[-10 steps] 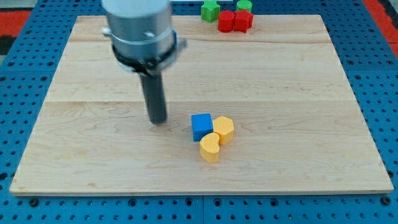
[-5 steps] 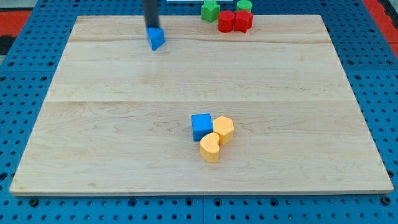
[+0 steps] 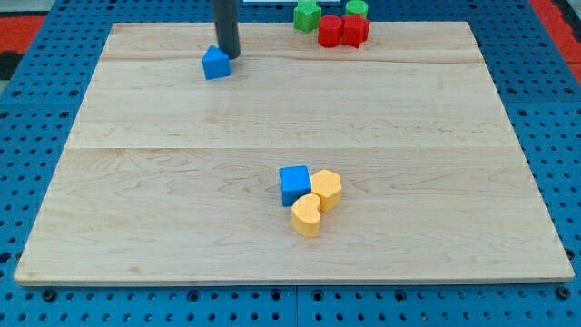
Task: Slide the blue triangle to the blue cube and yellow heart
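Observation:
The blue triangle (image 3: 216,64) lies near the view's top left of the wooden board (image 3: 136,209). My tip (image 3: 228,56) stands right against its upper right side. The blue cube (image 3: 294,185) sits below the board's middle. The yellow heart (image 3: 307,215) touches the cube's lower right corner. A second yellow block (image 3: 327,190), many-sided, touches the cube's right side and the heart.
At the view's top edge stand a green star-like block (image 3: 309,14), a green round block (image 3: 356,8) and two red blocks (image 3: 343,31). A blue pegboard (image 3: 36,109) surrounds the board.
The rod went from the board's middle up to the blue triangle. In the last half second the triangle slid slightly left and down and turned, with the tip now at its upper right.

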You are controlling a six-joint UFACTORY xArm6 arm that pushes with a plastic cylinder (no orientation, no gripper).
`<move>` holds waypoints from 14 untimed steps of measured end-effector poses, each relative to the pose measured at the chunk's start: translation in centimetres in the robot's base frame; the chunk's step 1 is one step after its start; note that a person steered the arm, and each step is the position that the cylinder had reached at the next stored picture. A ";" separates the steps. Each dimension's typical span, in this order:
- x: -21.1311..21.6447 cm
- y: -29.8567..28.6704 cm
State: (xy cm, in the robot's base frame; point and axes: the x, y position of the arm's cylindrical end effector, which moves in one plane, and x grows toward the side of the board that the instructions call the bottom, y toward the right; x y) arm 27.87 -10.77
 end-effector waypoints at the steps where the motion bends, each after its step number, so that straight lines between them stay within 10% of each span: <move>1: 3.0 -1.1; 3: 1.9 -6.5; 14: 27.2 1.0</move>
State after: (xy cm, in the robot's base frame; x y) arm 55.03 -9.79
